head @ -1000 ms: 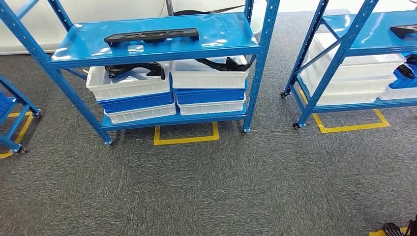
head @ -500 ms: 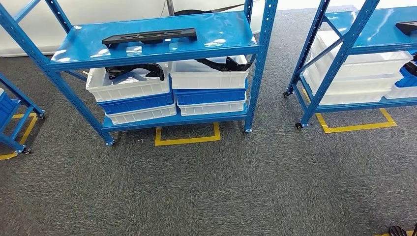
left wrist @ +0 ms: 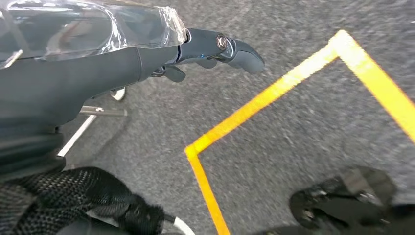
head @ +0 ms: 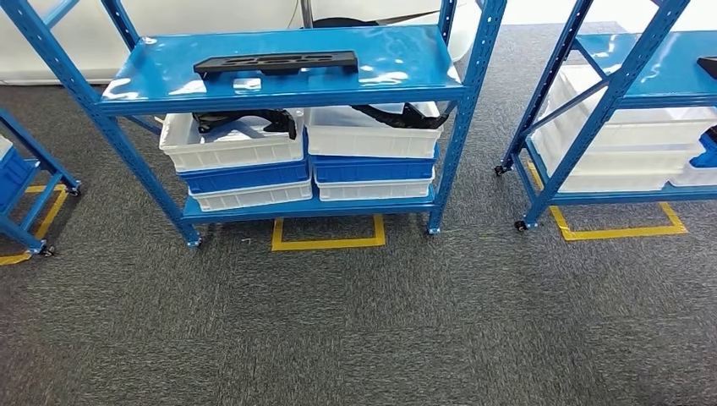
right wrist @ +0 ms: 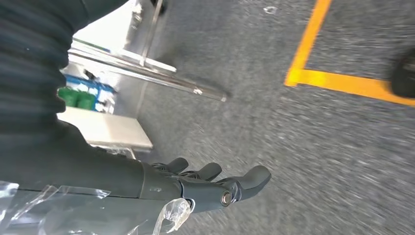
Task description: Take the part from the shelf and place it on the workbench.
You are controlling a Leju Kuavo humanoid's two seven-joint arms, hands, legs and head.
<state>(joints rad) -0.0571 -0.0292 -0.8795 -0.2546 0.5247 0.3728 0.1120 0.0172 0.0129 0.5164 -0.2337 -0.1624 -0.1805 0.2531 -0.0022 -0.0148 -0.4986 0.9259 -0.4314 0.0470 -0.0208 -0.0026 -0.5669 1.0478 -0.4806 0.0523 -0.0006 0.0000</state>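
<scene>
A long flat black part [head: 276, 62] with cut-outs lies on the top board of the blue shelf [head: 389, 72] ahead of me, left of its middle. Both arms hang low, far from it. In the left wrist view my left hand [left wrist: 195, 46] points its dark fingers out over grey carpet and holds nothing. My right hand [right wrist: 210, 188] is likewise stretched out over the carpet, fingers apart, with nothing in it.
Under the top board stand stacked white bins [head: 232, 148] and blue bins [head: 372, 167] holding more black parts [head: 254, 118]. A second blue shelf [head: 609, 93] stands right, a third [head: 21, 169] left. Yellow tape [head: 325, 244] marks the carpet. A metal frame [right wrist: 147, 73] is near my right hand.
The whole picture has shifted: the camera moved, so the shelf now sits slightly further right and lower. The dark shape at the lower right edge has left the picture.
</scene>
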